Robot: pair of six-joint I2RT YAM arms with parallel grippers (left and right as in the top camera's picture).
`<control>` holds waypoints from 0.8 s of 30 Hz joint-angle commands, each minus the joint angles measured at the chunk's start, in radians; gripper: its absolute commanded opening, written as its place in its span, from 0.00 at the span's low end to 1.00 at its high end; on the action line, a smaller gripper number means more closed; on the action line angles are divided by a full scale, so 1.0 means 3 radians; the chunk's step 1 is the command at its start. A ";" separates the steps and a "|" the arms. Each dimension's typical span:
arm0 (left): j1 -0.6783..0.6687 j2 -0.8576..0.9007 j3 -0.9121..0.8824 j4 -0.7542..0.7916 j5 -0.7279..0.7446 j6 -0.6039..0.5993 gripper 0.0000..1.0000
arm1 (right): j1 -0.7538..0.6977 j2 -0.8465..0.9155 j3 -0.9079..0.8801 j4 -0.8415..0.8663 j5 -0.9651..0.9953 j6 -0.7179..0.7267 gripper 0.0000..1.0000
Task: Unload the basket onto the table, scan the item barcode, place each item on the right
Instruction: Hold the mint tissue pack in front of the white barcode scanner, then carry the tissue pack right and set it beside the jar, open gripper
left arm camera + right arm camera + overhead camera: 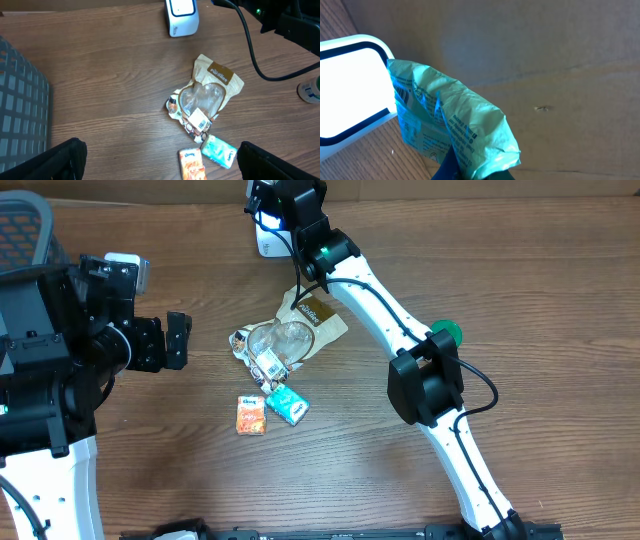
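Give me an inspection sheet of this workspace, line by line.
Surface: wooden table.
Job's things: green packet held up to white scanner.
Clutter: brown pouch, orange pack, teal pack, green cap.
Claws: left claw open above table; right claw shut on green packet.
Cables: black cable along right arm.
Surroundings: mesh basket at left.

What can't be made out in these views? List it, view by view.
- Overhead: green packet and right gripper hidden under the right arm.
- Right wrist: packet's print crumpled and blurred; barcode unreadable.
- Overhead: green round object partly behind that arm.
- Left wrist: orange pack cut by bottom edge.
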State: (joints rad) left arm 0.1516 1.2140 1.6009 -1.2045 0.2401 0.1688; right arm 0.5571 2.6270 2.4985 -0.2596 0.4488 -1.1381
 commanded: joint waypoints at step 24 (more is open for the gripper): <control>0.0018 0.0010 0.0065 0.0011 0.0041 0.0088 1.00 | -0.0020 -0.0240 0.0092 -0.0252 -0.0324 0.0277 0.04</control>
State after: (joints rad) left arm 0.1516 1.2140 1.6009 -1.2045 0.2401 0.1688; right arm 0.5568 2.6270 2.4985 -0.3370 0.3798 -1.1675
